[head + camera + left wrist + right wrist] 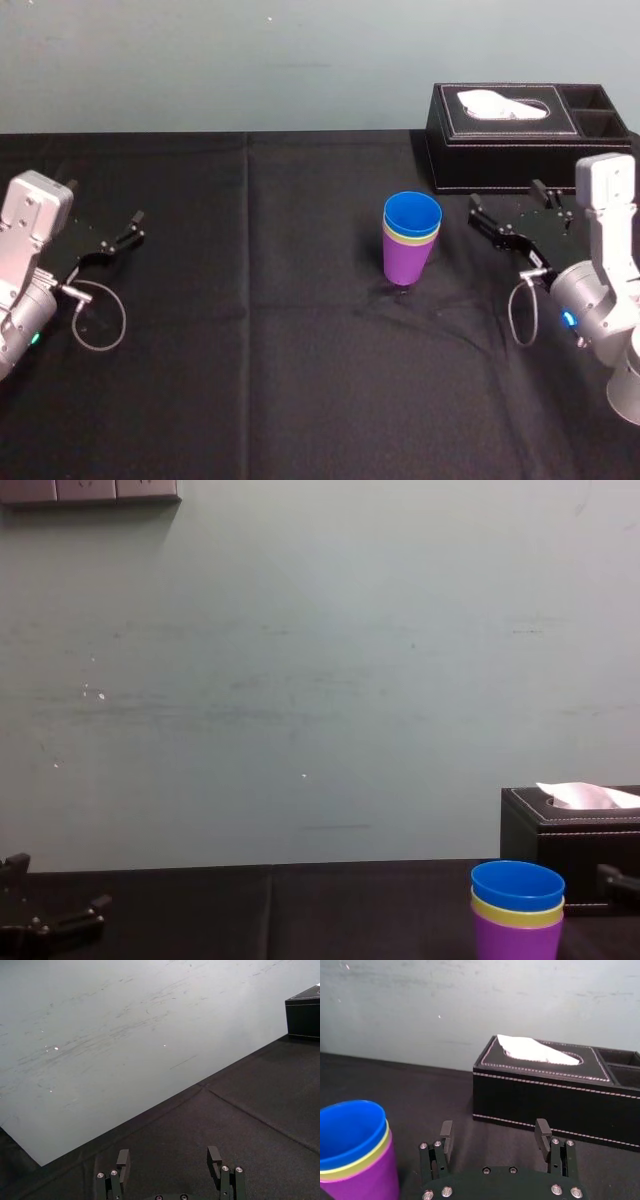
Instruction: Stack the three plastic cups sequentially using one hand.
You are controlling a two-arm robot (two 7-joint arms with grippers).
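Observation:
The three plastic cups stand nested upright on the black cloth, a little right of centre: the purple cup point(405, 265) at the bottom, the yellow-green cup point(410, 239) showing just its rim, and the blue cup point(412, 213) on top. In the right wrist view the stack is close by, with the blue cup point(350, 1130) above the purple one point(367, 1180). My right gripper point(505, 196) hovers to the right of the stack, open and empty, apart from the cups. Far left, my left gripper point(100, 208) is parked, open with nothing in it point(168, 1152).
A black tissue box point(520, 135) with a white tissue stands at the back right, just behind the right gripper. A cable loop point(100, 315) hangs off the left arm. A pale wall rises behind the table's far edge.

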